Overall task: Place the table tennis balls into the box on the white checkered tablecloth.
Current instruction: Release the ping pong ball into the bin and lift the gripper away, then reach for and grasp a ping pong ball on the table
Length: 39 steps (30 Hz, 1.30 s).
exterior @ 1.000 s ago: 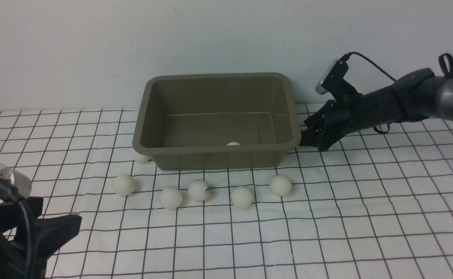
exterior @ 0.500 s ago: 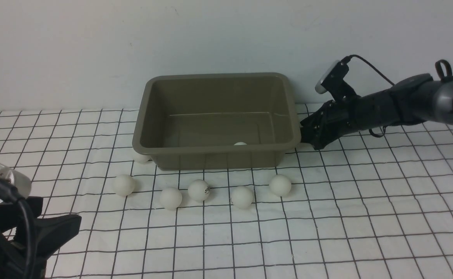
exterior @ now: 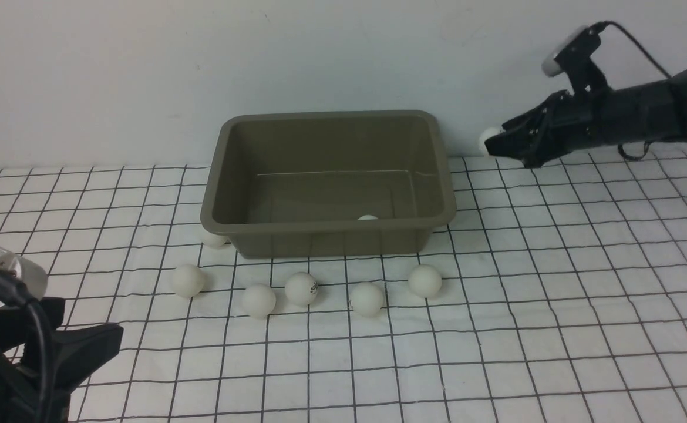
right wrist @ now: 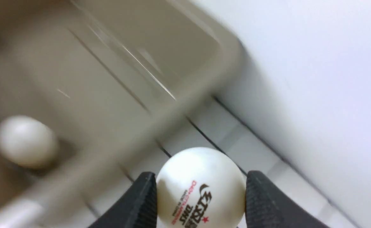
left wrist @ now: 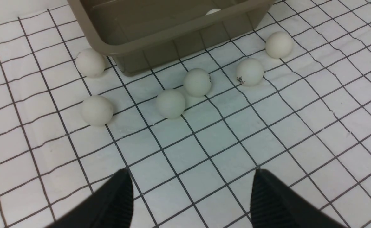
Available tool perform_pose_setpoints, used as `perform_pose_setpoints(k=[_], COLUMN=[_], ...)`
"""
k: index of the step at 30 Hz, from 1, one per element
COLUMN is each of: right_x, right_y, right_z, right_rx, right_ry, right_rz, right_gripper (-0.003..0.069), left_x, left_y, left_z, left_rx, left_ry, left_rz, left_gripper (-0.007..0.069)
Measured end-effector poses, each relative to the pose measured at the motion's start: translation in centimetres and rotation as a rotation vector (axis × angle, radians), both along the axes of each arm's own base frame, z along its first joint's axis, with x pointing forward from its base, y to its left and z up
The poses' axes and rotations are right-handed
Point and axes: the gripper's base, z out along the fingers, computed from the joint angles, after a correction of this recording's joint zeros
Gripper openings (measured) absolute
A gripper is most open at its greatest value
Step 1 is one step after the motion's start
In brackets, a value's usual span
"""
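Note:
The olive-grey box (exterior: 220,176) stands at the back of the white checkered tablecloth (exterior: 496,329) with one table tennis ball (exterior: 368,218) inside. Several balls lie in front of it, such as ball (exterior: 188,280), ball (exterior: 302,288) and ball (exterior: 424,280); another ball (exterior: 214,238) rests at its front left corner. My right gripper (exterior: 492,145) hovers above the cloth, right of the box, shut on a logo-printed ball (right wrist: 201,186). My left gripper (left wrist: 190,180) is open over bare cloth, well short of the balls (left wrist: 171,103).
A plain pale wall (exterior: 144,70) rises directly behind the box. My left arm's body (exterior: 20,358) fills the near left corner.
My right gripper closed on a ball beside the box's right front corner and has lifted it up and to the right. The ball inside the box rolled slightly right. The left arm stayed still.

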Motion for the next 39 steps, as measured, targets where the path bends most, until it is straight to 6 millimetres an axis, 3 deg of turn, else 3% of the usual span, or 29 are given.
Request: perform_pose_setpoints(k=[6, 9, 12, 17, 21, 26, 30, 34, 39], right_x=[-1.5, -2.2, -2.5, -2.6, -2.3, -3.3, -5.7, -7.5, -8.9], right_y=[4.0, 8.1, 10.4, 11.9, 9.9, 2.4, -1.3, -2.4, -2.3], right_z=[1.9, 1.4, 0.6, -0.2, 1.6, 8.3, 11.9, 13.3, 14.1], right_rx=[0.116, 0.086, 0.006, -0.045, -0.064, -0.043, -0.034, -0.069, -0.078], right_ry=[0.011, 0.01, -0.008, -0.014, -0.055, -0.126, -0.092, -0.042, 0.043], right_rz=[0.147, 0.211, 0.232, 0.214, 0.168, 0.043, 0.025, 0.046, 0.04], right_gripper=[0.0325, 0.0325, 0.0325, 0.0338, 0.0423, 0.0437, 0.0437, 0.0438, 0.0438], left_x=[0.1, 0.1, 0.1, 0.1, 0.1, 0.1, 0.2, 0.2, 0.2], left_y=[0.1, 0.1, 0.1, 0.1, 0.1, 0.1, 0.1, 0.1, 0.1], left_z=[0.1, 0.1, 0.1, 0.1, 0.1, 0.1, 0.1, 0.1, 0.1], left_rx=[0.005, 0.004, 0.004, 0.004, 0.004, 0.003, 0.003, 0.003, 0.003], left_ry=[-0.017, -0.019, -0.019, -0.019, -0.019, -0.019, -0.02, -0.02, -0.02], left_rz=[0.013, 0.015, 0.015, 0.015, 0.015, 0.015, 0.015, 0.015, 0.015], left_gripper=[0.045, 0.045, 0.045, 0.045, 0.045, 0.045, 0.045, 0.045, 0.045])
